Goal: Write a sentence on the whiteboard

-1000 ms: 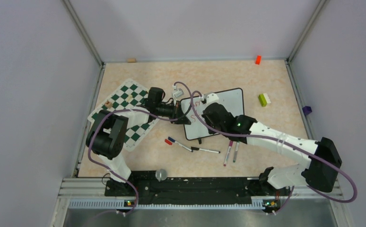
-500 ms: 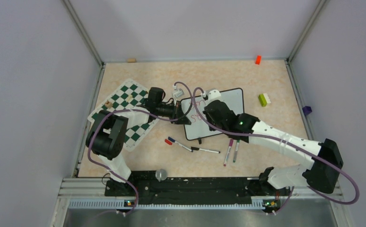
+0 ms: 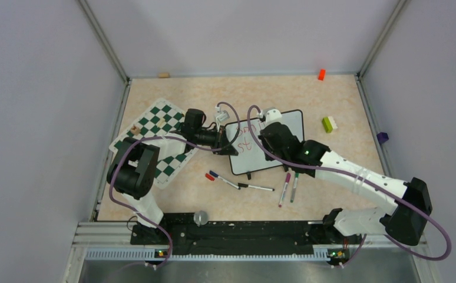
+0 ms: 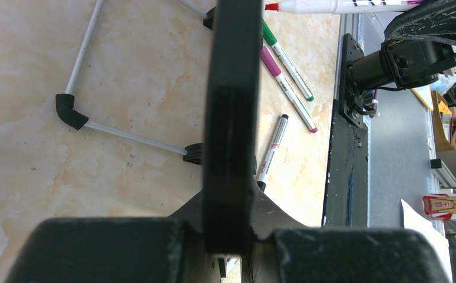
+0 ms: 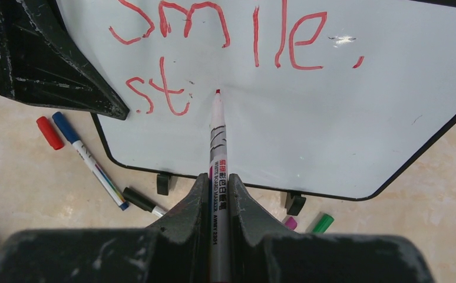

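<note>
1. At the middle of the table [image 3: 214, 94], the whiteboard [image 3: 246, 158] is sitting just right of the chess mat [image 3: 161, 127].
2. The left gripper [image 4: 231, 236] is clamping the board's black left edge, with its fingers pressed together on the frame.
3. The right gripper [image 5: 218, 197] is pinching a red-tipped marker [image 5: 217, 135], its jaws tight on the barrel.
4. The sentence [image 5: 255, 35] is showing in red: "smile," above and "st" below.
5. The marker's tip is pointing just right of the "st". Whether it is touching the board, I cannot tell.
6. Four loose markers [image 3: 256, 187] and a red cap [image 5: 49, 132] are lying on the table near the board's lower edge.
</note>
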Controlling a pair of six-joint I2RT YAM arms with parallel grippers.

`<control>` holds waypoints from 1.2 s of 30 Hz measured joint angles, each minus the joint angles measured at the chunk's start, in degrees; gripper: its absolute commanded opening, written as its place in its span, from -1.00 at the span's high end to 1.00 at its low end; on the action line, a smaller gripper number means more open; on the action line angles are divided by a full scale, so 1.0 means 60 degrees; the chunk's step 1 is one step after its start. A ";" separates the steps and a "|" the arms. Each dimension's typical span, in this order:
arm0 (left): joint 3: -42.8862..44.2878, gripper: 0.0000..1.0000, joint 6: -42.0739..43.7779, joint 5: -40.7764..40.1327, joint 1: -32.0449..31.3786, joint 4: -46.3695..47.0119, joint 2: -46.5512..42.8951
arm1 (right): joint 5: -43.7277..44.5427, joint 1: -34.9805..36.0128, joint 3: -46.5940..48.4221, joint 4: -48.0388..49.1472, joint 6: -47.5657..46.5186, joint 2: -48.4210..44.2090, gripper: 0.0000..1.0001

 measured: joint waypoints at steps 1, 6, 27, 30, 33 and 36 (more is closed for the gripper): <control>0.0000 1.00 0.0000 0.0000 -0.0004 0.0000 0.0000 | 0.0000 -0.0007 0.0000 -0.0018 0.0000 0.0000 1.00; 0.0000 1.00 0.0000 0.0000 -0.0004 -0.0004 0.0000 | -0.0007 -0.0007 -0.0004 -0.0051 -0.0004 0.0000 1.00; 0.0000 1.00 -0.0007 -0.0036 0.0000 -0.0029 0.0000 | -0.0117 -0.0135 -0.0004 0.0062 -0.0073 0.0324 1.00; 0.0000 1.00 -0.0004 -0.0040 0.0000 -0.0029 0.0000 | -0.0127 -0.0135 -0.0004 0.0073 -0.0084 0.0331 1.00; 0.0000 1.00 -0.0007 -0.0055 0.0000 -0.0033 0.0000 | -0.0211 -0.0135 0.0000 0.0102 -0.0135 0.0368 1.00; 0.0000 1.00 -0.0004 -0.0073 0.0000 -0.0040 0.0000 | -0.0401 -0.0135 0.0004 0.0120 -0.0149 0.0397 1.00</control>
